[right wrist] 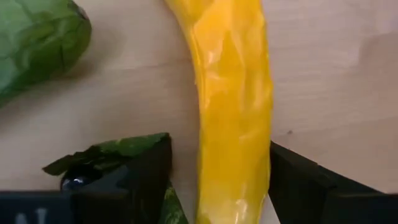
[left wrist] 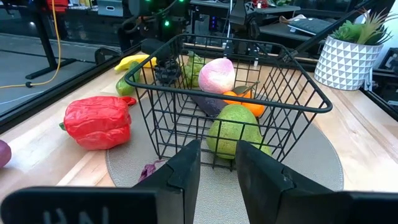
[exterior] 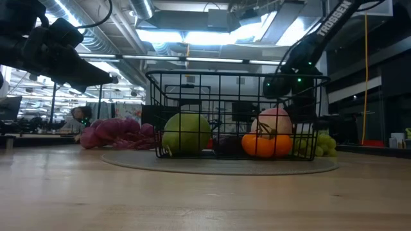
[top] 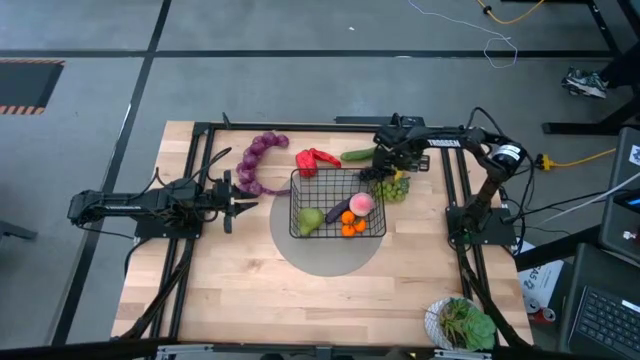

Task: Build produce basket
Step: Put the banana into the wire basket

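The black wire basket (top: 338, 205) stands on a grey round mat and holds a pear (left wrist: 235, 129), an eggplant, a peach (left wrist: 216, 74) and oranges. The purple onion string (top: 258, 160), red pepper (top: 317, 158), cucumber (top: 357, 154), and dark and green grapes (top: 393, 187) lie on the table around its far side. My right gripper (right wrist: 221, 168) is open, pointing down over the yellow banana (right wrist: 233, 112), which lies flat on the wood with a finger on either side. My left gripper (left wrist: 217, 155) waits narrowly open, left of the basket, facing it. My right gripper comes from above, its fingers lying across the banana's length. One finger (right wrist: 298, 186) stands right at the banana's side (right wrist: 264, 155), and the other (right wrist: 146, 180) is a gap away. Whether it touches the banana, I cannot tell.
A white pot with a leafy plant (top: 460, 322) sits at the table's near right corner. The cucumber (right wrist: 37, 37) and a green grape leaf (right wrist: 112, 152) lie close beside the banana. Bare wood spreads along the near side of the mat (top: 325, 258).
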Tool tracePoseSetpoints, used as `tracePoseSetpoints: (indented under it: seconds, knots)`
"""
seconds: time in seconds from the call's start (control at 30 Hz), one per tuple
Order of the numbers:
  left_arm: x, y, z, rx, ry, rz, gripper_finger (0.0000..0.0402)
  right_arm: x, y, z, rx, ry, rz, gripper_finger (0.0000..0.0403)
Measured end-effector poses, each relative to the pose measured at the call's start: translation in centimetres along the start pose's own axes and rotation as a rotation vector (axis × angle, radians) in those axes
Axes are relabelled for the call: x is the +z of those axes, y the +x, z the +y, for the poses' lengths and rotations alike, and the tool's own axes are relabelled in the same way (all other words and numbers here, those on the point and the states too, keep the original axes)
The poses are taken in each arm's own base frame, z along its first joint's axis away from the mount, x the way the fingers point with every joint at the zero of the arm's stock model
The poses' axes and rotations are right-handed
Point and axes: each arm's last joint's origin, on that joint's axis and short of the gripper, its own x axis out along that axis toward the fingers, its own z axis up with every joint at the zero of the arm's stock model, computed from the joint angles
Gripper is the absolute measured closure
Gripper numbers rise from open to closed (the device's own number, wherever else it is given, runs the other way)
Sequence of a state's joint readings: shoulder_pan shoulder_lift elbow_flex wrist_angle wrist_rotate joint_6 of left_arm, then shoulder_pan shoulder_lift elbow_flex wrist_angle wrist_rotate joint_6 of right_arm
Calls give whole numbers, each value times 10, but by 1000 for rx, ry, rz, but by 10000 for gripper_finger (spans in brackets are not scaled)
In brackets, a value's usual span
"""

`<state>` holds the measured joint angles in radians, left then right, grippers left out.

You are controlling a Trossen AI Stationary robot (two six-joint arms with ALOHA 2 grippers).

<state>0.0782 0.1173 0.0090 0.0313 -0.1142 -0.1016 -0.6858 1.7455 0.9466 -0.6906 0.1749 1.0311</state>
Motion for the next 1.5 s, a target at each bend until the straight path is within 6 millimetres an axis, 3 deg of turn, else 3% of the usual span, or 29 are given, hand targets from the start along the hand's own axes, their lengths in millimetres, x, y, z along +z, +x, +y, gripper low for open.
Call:
tracePoseSetpoints:
  seconds: [0.2, 0.4, 0.67, 0.9, 1.13, 1.3, 1.5]
  knots:
    - [0, 0, 0, 0, 0, 0, 305, 0, 8, -7, 22, -44, 36, 185]
    - [0, 0, 0, 0, 0, 0, 305, 9, 0, 2, 48, -98, 18, 291]
    - [0, 0, 0, 0, 0, 0, 305, 31, -26, 23, 117, -202, -98, 294]
    - [0, 0, 0, 0, 0, 0, 305, 48, -60, 42, 169, -282, -199, 294]
    - [0, 0, 0, 0, 0, 0, 305, 52, -104, 66, 263, -421, -293, 294]
    - [0, 0, 0, 0, 0, 0, 305, 45, -143, 86, 408, -583, -337, 294]
    - [0, 0, 0, 0, 0, 0, 305, 23, -189, 108, 619, -823, -372, 294]
